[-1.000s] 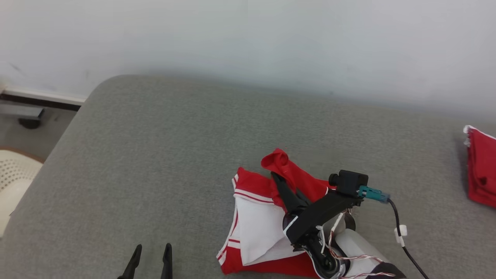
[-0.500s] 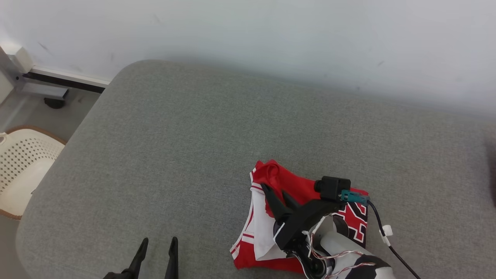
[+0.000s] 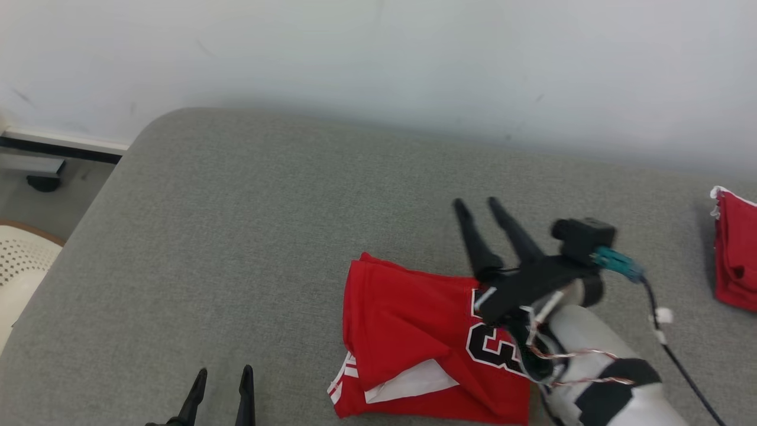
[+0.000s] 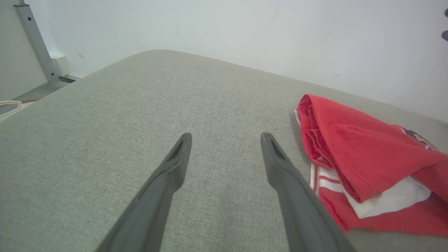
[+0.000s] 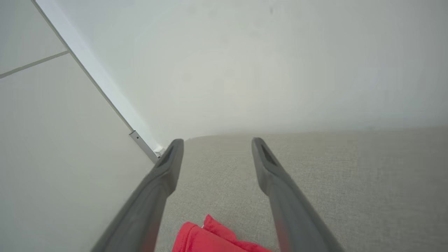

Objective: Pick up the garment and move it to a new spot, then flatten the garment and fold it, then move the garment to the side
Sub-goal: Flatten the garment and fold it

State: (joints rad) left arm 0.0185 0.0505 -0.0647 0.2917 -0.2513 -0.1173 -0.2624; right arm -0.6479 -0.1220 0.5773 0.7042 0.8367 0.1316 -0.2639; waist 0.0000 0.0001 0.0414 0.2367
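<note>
Garment (image 3: 408, 319) on grey cushion (image 3: 266, 225); right pincer (image 3: 475, 202) and left pincer (image 3: 225, 370) both agape, empty.

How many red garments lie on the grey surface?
2. One red jersey lies folded at the front middle; another red garment sits at the far right edge, cut off by the frame. More may lie out of view.
</note>
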